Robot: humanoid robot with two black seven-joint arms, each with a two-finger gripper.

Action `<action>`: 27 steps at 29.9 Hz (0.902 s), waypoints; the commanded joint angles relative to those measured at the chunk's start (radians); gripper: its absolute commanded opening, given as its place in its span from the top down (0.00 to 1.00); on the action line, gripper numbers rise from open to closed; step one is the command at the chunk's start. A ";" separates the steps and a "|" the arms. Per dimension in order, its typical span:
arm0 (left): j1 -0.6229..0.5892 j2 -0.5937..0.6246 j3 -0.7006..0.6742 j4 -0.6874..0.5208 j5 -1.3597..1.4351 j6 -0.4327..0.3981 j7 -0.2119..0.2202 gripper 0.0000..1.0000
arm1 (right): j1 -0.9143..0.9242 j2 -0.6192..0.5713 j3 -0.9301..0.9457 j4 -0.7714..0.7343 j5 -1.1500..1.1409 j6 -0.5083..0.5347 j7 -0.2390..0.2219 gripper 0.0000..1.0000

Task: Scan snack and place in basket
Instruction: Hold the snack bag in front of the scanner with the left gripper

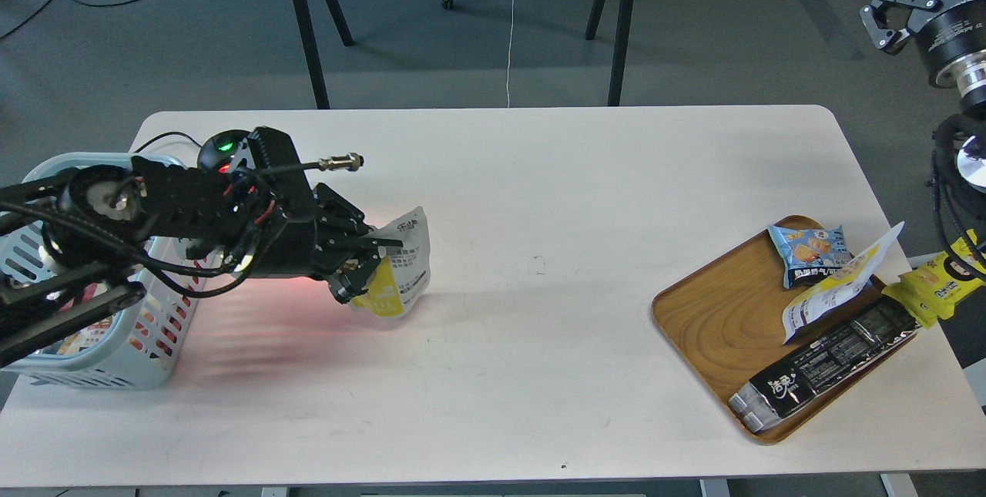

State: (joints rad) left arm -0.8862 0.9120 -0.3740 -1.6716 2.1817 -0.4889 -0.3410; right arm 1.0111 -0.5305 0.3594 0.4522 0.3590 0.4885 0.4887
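Note:
My left gripper (362,270) is shut on the snack (400,270), a white pouch with black text and a yellow lower part. It hangs a little above the white table, just right of the scanner (225,152). The black round scanner with a green light is mostly hidden behind my left arm, and red light falls on the table below it. The pale blue slotted basket (154,324) stands at the table's left edge, under my left arm. My right gripper (893,8) is raised at the upper right, off the table, with fingers spread.
An oval wooden tray (716,312) at the right holds a small blue packet (809,250), a white and yellow pouch (836,289) and a long black packet (824,362). A yellow packet (928,289) lies at the table's right edge. Another table stands behind.

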 commanded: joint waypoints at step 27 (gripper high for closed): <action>0.004 0.051 -0.083 0.217 0.000 0.000 -0.078 1.00 | 0.030 0.000 0.001 0.000 0.000 0.000 0.000 0.01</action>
State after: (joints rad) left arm -0.8809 0.9632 -0.4571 -1.4779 2.1817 -0.4888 -0.4145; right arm 1.0416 -0.5317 0.3594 0.4528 0.3589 0.4886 0.4887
